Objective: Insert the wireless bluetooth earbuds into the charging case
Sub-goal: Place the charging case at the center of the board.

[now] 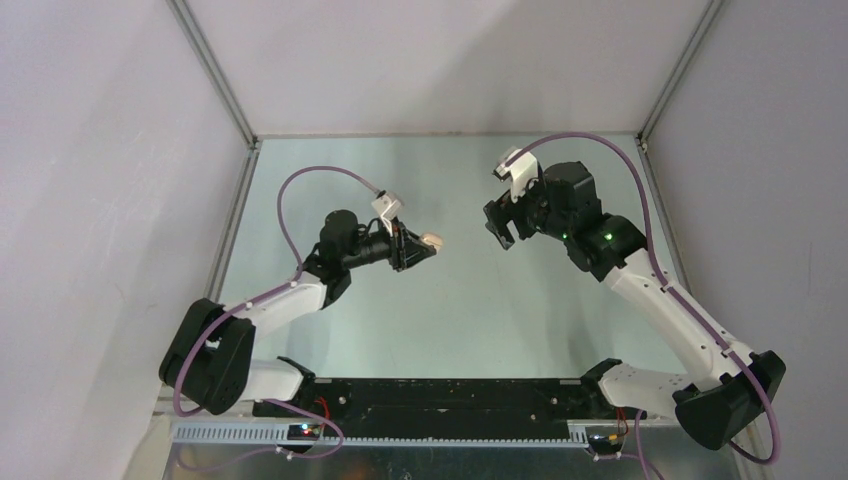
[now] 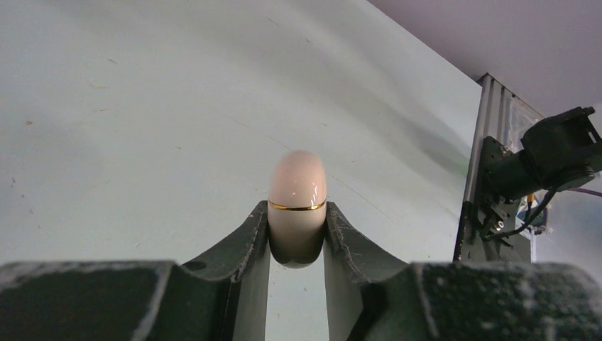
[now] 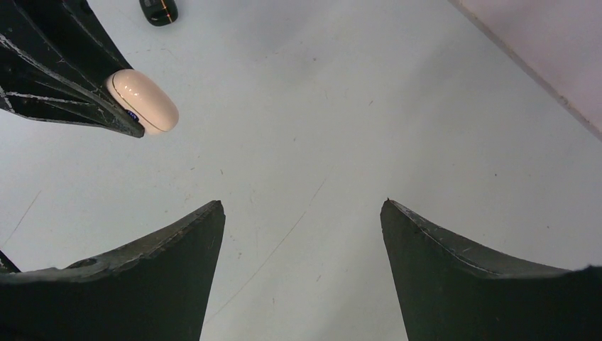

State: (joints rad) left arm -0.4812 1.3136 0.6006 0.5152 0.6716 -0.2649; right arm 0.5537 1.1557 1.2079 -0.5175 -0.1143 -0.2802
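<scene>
An off-white oval charging case (image 2: 297, 181) with a thin gold seam is closed and pinched between the fingers of my left gripper (image 2: 297, 207), which is shut on its lower half. In the top view the case (image 1: 432, 240) sticks out of the left gripper (image 1: 412, 247) above the table's middle, pointing right. My right gripper (image 1: 505, 230) hovers a short way to its right, open and with nothing in it (image 3: 303, 202). From the right wrist the case (image 3: 145, 101) shows at the upper left. The earbuds are out of view.
A small dark oval part of my left arm's wrist camera, with a gold line, shows at the top edge of the right wrist view. Grey walls and aluminium posts (image 1: 215, 70) enclose the pale green table (image 1: 440, 320).
</scene>
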